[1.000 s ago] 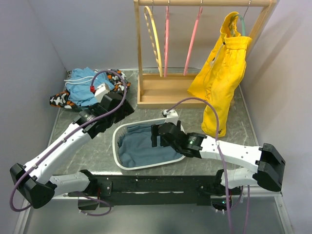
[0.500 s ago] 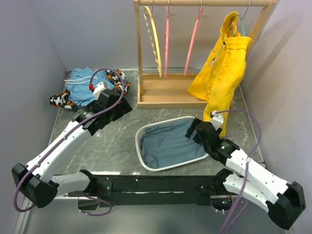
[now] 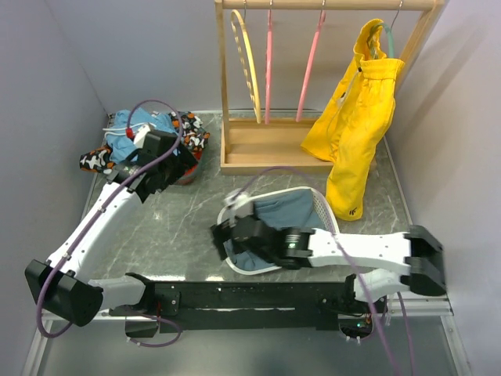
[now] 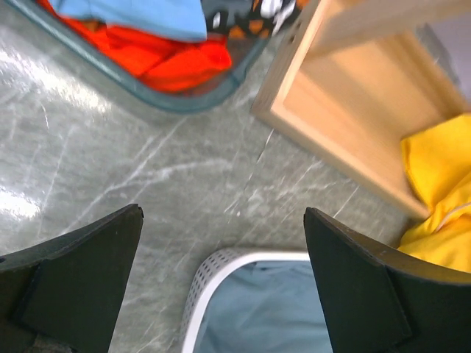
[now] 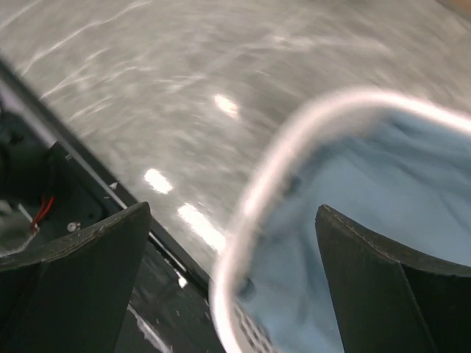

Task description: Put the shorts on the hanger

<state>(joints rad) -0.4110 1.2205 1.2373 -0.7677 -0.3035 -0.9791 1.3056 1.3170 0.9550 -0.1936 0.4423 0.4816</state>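
The sky-blue shorts (image 3: 123, 123) with a white drawstring lie in the clothes pile at the back left. In the left wrist view their blue edge (image 4: 140, 11) shows at the top. Two thin pink hangers (image 3: 268, 63) hang on the wooden rack's rail. My left gripper (image 3: 174, 160) is open and empty, hovering just right of the pile, and its jaws (image 4: 222, 213) stand wide over bare table. My right gripper (image 3: 223, 235) is open and empty over the left rim of the white basket (image 3: 301, 190). In the right wrist view it (image 5: 232, 211) straddles that rim (image 5: 294, 140).
The basket holds dusty-blue cloth (image 3: 286, 211). The wooden rack base (image 3: 266, 145) stands at the back centre with a yellow hanger (image 3: 246, 63). Yellow shorts (image 3: 356, 117) hang on a teal hanger at the right. An orange-black-white garment (image 3: 98, 160) lies by the pile.
My right arm swung right and then back left, ending over the basket's left rim. The basket slid right. My left gripper moved back and left toward the clothes pile.
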